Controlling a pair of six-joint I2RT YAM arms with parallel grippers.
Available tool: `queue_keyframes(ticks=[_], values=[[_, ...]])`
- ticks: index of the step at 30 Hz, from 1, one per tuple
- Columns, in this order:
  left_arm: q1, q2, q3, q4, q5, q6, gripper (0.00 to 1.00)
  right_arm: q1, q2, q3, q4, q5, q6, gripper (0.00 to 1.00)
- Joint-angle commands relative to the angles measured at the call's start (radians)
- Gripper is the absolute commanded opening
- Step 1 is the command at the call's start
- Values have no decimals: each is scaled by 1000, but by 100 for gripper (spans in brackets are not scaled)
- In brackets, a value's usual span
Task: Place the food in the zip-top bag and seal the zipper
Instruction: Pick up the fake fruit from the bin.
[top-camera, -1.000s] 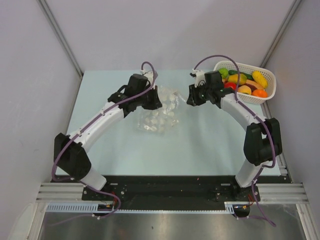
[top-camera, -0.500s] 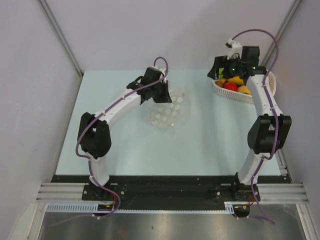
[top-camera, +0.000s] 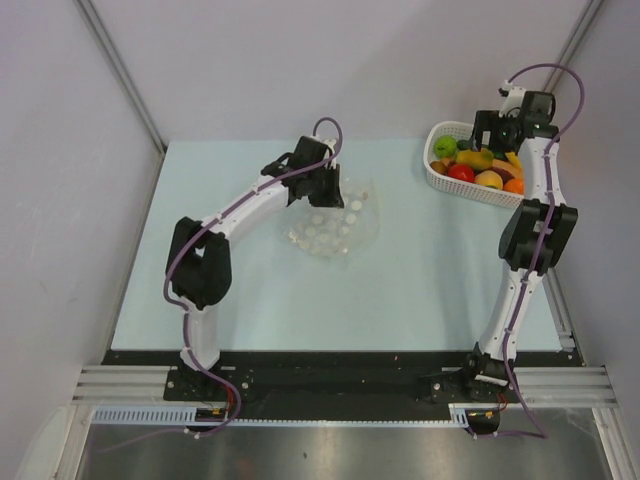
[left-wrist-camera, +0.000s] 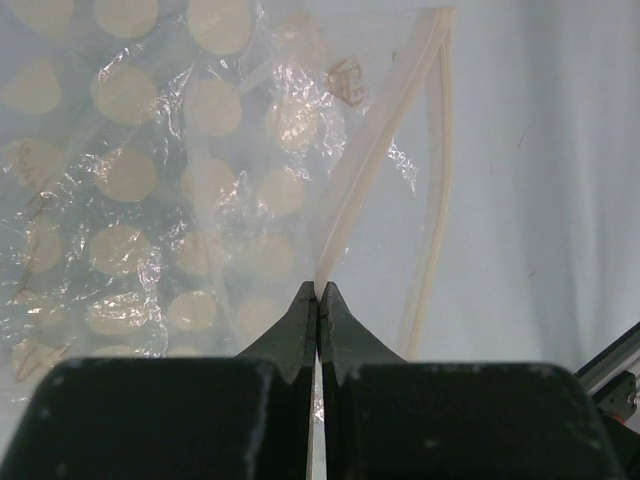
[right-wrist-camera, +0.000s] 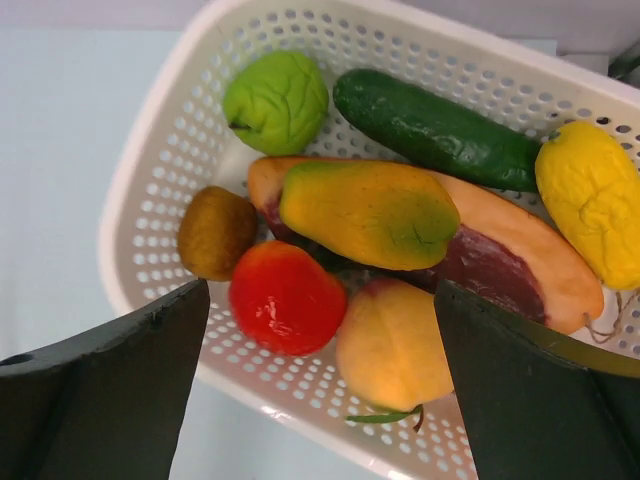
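The zip-top bag (top-camera: 335, 225) lies crumpled on the table, clear with white dots. My left gripper (top-camera: 325, 190) is at its far edge. In the left wrist view the gripper (left-wrist-camera: 318, 292) is shut on the bag's mouth edge, and the zipper (left-wrist-camera: 375, 160) runs away from the jaws. The food (top-camera: 478, 168) lies in the white basket (top-camera: 436, 181). My right gripper (top-camera: 492, 133) hovers over it, open and empty. Below the open gripper (right-wrist-camera: 320, 300) are a red tomato (right-wrist-camera: 285, 297), a peach (right-wrist-camera: 392, 345), a mango (right-wrist-camera: 370, 212), a green fruit (right-wrist-camera: 277, 100), a cucumber (right-wrist-camera: 435, 128) and a yellow lemon (right-wrist-camera: 590, 200).
The white lattice basket's rim (right-wrist-camera: 150, 150) curves under my right gripper; it stands at the table's back right corner. A brown kiwi (right-wrist-camera: 215, 232) and a slab of toy meat (right-wrist-camera: 520, 260) also lie in it. Grey walls enclose the table on three sides.
My right arm has swung from the table's middle to above the basket at the back right. My left arm has stretched out and shifted the bag slightly right.
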Motion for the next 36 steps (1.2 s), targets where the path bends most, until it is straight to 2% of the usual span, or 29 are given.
queue_keyframes(ticks=[1,4,10,14,21,28,34,36], values=[[18,33,48,-18,46,21,0,18,30,34,47,57,-203,100],[30,39,51,-20,59,17,0,25,22,-22,100,83,-364,100],[61,62,58,-8,102,-2,0,87,54,-15,24,188,-686,100],[71,84,67,-6,124,-19,0,124,100,-11,23,278,-763,100],[74,75,67,-1,118,-22,0,114,197,60,37,332,-825,100],[74,85,79,-15,121,-18,0,107,245,57,69,338,-837,100],[76,111,124,-29,121,-16,0,100,272,58,75,381,-829,91],[77,118,137,-31,124,-18,0,100,275,60,74,383,-826,79]])
